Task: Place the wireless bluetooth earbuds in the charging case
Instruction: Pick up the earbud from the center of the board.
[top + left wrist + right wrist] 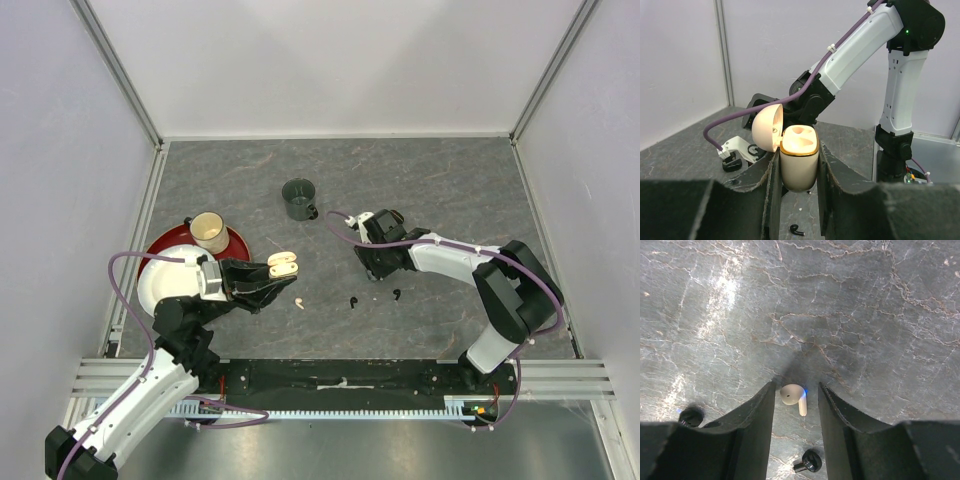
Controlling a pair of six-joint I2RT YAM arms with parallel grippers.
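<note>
My left gripper [272, 268] [798, 151] is shut on the cream charging case [283, 264] [799, 170] and holds it upright above the table, lid [766, 128] flipped open and both slots empty. My right gripper [372, 270] [796, 386] is open, pointing down at the table, with its fingers on either side of a cream-white earbud [791, 394] that lies on the surface. A second cream earbud [299, 301] lies below the case. Two black earbuds [353, 302] [397, 294] lie near the right gripper; both show in the right wrist view [807, 462] and one in the left wrist view [797, 230].
A dark green mug [298, 199] stands behind the grippers. At the left, a red plate [240, 243] holds a white plate [160, 280] and a cream cup [209, 231]. Light walls enclose the grey stone-patterned table [450, 180].
</note>
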